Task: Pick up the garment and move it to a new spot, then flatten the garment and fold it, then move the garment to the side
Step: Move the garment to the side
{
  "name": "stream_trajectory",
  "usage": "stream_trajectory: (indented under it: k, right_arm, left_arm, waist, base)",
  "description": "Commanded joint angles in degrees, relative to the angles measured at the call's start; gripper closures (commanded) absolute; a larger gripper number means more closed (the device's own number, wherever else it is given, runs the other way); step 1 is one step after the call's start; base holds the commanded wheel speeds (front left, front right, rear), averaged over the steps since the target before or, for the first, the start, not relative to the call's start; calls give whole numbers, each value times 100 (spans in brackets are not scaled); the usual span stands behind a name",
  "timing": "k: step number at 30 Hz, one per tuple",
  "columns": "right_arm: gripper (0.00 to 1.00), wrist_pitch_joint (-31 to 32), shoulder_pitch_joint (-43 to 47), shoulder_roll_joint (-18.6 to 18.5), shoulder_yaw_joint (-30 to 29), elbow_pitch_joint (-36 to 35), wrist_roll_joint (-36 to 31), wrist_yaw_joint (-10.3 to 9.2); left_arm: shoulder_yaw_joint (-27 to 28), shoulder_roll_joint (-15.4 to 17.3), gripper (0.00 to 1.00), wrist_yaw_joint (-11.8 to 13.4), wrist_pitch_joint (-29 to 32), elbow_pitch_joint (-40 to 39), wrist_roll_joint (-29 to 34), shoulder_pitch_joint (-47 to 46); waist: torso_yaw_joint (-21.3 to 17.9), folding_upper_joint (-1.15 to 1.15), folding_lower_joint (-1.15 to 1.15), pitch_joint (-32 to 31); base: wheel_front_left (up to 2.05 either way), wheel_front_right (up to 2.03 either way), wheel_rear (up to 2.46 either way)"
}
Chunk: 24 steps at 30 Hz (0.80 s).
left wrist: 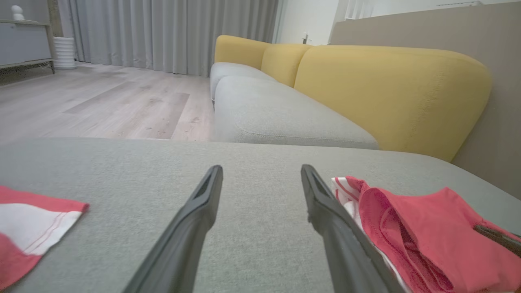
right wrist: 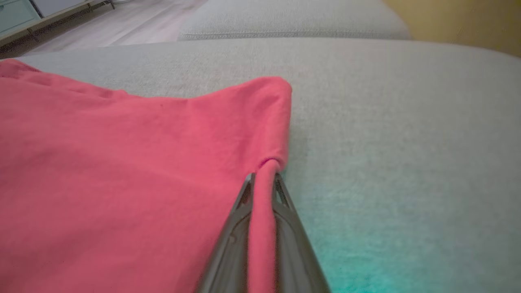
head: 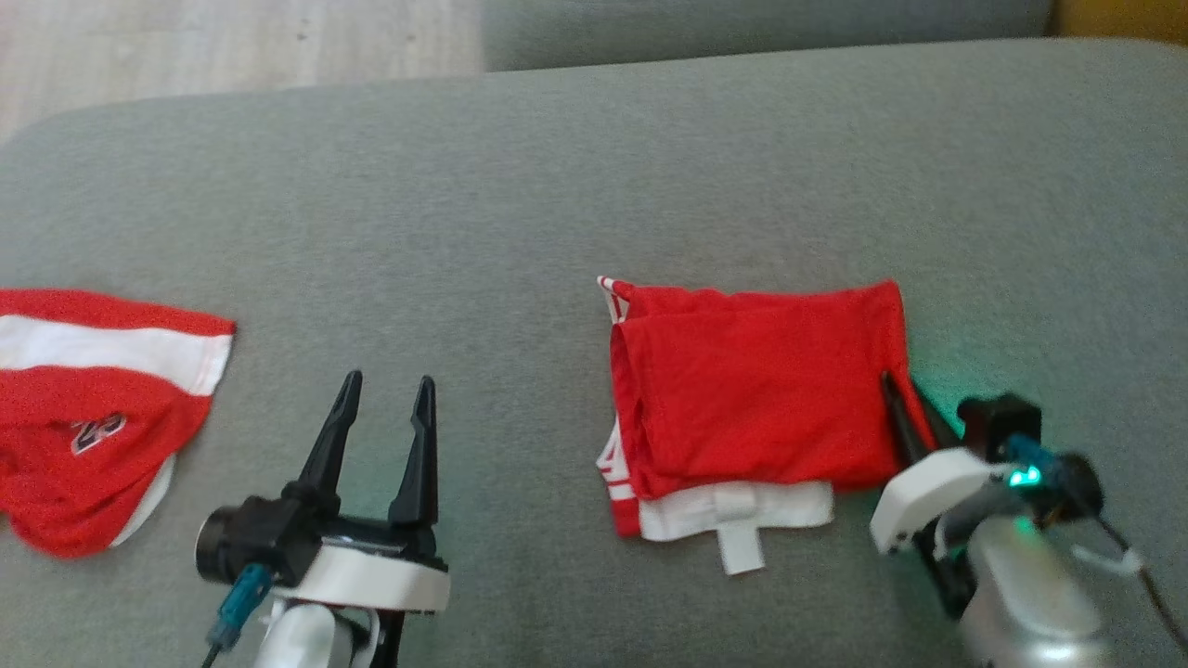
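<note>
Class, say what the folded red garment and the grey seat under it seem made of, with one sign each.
Folded red garment: probably soft knit cotton, matte; it creases limply. Grey seat: woven upholstery cloth, matte; flecked weave shows.

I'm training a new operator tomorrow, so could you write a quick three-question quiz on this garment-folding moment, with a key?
1. True or false: the right gripper has its jaws shut on an edge of the folded red garment.
2. Pick one. The left gripper has its jaws: A) shut on red cloth; B) open, holding nothing; C) shut with nothing between them.
3. Fill in: the second red-and-white garment lies on the grey cushion to the robot's ____ of the folded one.

Key: 1 true; 2 B; 3 left.
</note>
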Motion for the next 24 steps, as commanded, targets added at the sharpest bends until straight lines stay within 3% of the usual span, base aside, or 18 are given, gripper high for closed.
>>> stream_trajectory:
  k: [1, 5, 9, 10, 17, 24]
  right_arm:
    - [100, -18, -370, -256, 255, -279, -93, 37]
    - [100, 41, -804, -737, 605, -450, -112, 37]
    - [100, 149, -1277, -1504, 820, -428, 56, 37]
    - [100, 149, -1277, -1504, 820, -428, 56, 37]
    - [100, 169, -1944, -2767, 982, -23, 263, 37]
    - [100, 73, -2296, -3324, 752, 429, 466, 37]
  left_arm:
    - [153, 4, 0, 9, -29, -216, 73, -319]
    - [-13, 4, 0, 9, -29, -241, 109, -505]
    - [-275, 4, 0, 9, -29, -251, 94, -741]
    - [-275, 4, 0, 9, -29, -251, 94, -741]
    - [-386, 68, 0, 9, -29, -245, 140, -954]
    - [-358, 145, 0, 9, -29, -246, 126, -1073]
  waist:
    - [-211, 0, 0, 130]
    - [-430, 0, 0, 318]
    - [-471, 0, 0, 534]
    - [-471, 0, 0, 534]
    - [-473, 0, 0, 929]
    - [-396, 0, 0, 1193]
  base:
    - [0, 0, 0]
    - [0, 0, 0]
    - [0, 0, 0]
    - [0, 0, 0]
    - [0, 0, 0]
    - [0, 0, 0]
